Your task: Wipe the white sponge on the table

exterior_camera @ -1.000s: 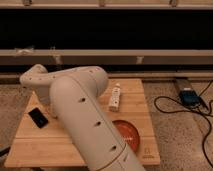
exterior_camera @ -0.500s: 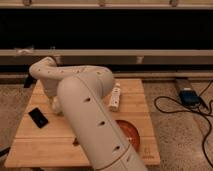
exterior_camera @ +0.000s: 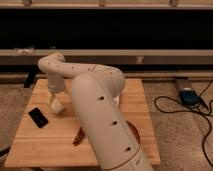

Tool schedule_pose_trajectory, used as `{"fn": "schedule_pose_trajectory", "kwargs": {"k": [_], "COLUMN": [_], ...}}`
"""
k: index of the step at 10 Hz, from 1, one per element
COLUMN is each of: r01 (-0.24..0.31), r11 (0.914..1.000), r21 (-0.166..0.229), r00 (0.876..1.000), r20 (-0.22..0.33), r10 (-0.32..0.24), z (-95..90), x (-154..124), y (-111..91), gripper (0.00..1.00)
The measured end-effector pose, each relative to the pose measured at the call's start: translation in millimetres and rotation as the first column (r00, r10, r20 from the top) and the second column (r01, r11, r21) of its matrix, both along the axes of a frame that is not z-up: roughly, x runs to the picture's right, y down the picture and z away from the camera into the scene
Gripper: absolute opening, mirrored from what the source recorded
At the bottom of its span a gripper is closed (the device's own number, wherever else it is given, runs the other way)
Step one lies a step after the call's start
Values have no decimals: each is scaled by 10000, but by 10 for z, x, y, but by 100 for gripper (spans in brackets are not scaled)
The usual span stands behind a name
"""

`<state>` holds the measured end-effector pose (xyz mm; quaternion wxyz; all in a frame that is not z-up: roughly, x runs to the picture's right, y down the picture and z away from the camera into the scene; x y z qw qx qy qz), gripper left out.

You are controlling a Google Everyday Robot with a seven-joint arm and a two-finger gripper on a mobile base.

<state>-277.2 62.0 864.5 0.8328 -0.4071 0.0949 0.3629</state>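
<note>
The table is a pale wooden top filling the middle of the camera view. My white arm reaches from the bottom up and bends left over it. My gripper points down over the table's left part. It is shut on the white sponge, a small off-white block that sits tilted at its tips, at or just above the wood. I cannot tell whether the sponge touches the table.
A black phone lies left of the sponge near the table's left edge. An orange bowl and a brown object show beside my arm at the front. On the floor to the right lie a blue device and black cables.
The arm's bend has shifted to the right and away from the phone. The gripper stays over the table's left part, and the sponge now shows under it.
</note>
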Motion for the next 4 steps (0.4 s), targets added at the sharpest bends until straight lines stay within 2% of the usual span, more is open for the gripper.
{"fn": "schedule_pose_trajectory", "kwargs": {"k": [2, 4], "r01": [333, 554], "r11": [9994, 9983], "r21": [-105, -161], "r00": [9942, 9875], "r20": [1026, 1488], "r10": [-320, -524], "z": [-151, -232], "x": [42, 37], "y": [-58, -63], "gripper": [80, 80]}}
